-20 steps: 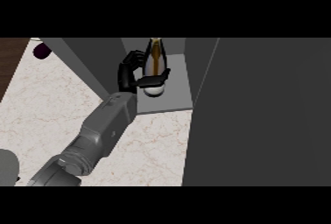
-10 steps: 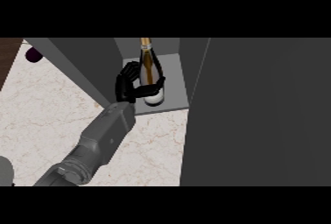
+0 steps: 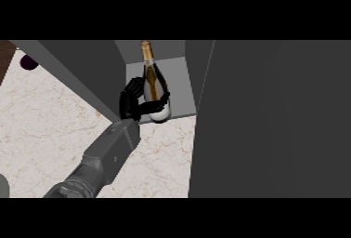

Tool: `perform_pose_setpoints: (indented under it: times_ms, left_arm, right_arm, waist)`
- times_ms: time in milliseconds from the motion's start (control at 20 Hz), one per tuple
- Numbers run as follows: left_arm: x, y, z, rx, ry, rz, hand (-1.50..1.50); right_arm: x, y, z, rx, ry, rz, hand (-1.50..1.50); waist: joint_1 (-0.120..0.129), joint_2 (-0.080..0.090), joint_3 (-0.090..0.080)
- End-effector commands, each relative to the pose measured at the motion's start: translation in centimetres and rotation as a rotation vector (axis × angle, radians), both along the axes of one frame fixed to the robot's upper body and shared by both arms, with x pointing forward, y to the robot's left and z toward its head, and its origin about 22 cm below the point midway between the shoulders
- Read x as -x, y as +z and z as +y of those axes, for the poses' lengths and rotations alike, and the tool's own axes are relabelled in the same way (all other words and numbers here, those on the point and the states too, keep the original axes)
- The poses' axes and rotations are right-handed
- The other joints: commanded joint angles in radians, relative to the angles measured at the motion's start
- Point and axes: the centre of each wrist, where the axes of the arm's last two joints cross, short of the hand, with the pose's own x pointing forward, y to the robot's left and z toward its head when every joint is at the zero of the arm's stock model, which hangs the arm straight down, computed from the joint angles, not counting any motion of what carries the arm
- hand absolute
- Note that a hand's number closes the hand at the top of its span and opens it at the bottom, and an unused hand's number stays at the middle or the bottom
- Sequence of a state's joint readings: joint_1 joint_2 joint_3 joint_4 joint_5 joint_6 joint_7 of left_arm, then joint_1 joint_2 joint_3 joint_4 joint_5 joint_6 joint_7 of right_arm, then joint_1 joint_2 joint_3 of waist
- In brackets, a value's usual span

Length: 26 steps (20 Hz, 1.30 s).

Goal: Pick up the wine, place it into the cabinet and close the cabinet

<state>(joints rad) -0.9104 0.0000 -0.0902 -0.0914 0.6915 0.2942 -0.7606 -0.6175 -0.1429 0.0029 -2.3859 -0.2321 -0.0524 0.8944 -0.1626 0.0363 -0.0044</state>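
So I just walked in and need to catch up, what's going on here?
The robot's left hand is curled round the wine bottle and holds it inside the open cabinet. The bottle's gold-foiled neck points up. The hand has not let go yet, and the cabinet is not closed. The right hand is out of view.

Dim, flat light: the counter [image 3: 41, 116] left of the fingers [image 3: 132, 90] of the left hand [image 3: 137, 106] is the brightest surface, pale and evenly lit. Right of the fingers the cabinet [image 3: 274, 116] is dark grey, and the base of the bottle [image 3: 154, 81] beside them shows white.
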Motion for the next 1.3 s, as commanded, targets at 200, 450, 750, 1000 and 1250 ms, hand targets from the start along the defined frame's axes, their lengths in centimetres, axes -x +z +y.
perform_pose_setpoints:
  times_ms: [200,450,750,1000,1250]
  left_arm:
    - [0.7,-0.8,0.3,-0.049,0.024,0.017,1.5]
    - [0.3,-0.2,-0.1,-0.057,0.025,-0.014,1.5]
    - [-1.1,1.6,-1.0,-0.06,0.043,-0.005,1.5]
    - [-2.0,3.3,-1.9,-0.053,0.039,-0.042,1.5]
    - [-3.0,4.7,-2.6,-0.057,0.054,-0.044,1.5]
  right_arm:
    - [-0.2,0.4,-0.4,-0.007,0.023,0.0,-1.5]
    - [-0.4,0.1,0.0,-0.013,0.03,0.008,-1.5]
    - [0.3,0.1,-0.7,-0.023,0.015,0.002,-1.5]
    - [-0.2,-0.4,0.0,-0.014,0.059,0.018,-1.5]
    - [-0.1,-0.4,-0.7,-0.018,0.007,0.002,-1.5]
  waist:
    - [-0.003,-0.003,0.0]
    - [-0.018,0.008,-0.002]
    - [-0.021,-0.002,0.0]
    - [-0.029,0.004,0.0]
    - [-0.02,0.01,0.001]
